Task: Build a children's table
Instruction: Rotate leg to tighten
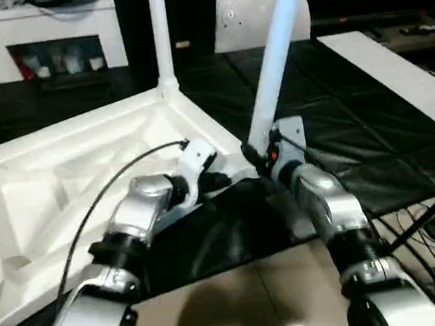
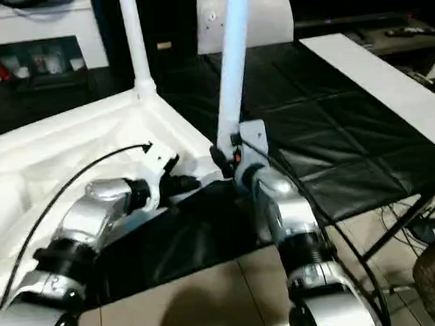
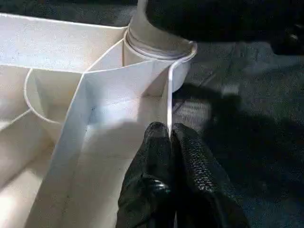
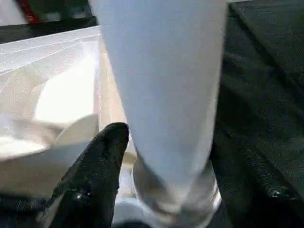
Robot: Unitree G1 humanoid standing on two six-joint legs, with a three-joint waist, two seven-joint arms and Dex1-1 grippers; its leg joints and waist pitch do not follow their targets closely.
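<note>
The white tabletop lies upside down on a black mat, ribbed side up. One white leg stands upright in its far corner socket. A second leg leans slightly in the near right corner socket. My right gripper is at this leg's base, open, with one finger on each side and a narrow gap on one side. My left gripper is shut on the tabletop's thin rim wall just beside that corner.
A white cabinet with dark compartments stands at the back left, and a white pillow-like slab at the back. A long white board lies on the black mat at the right. Cables trail on the floor at the right.
</note>
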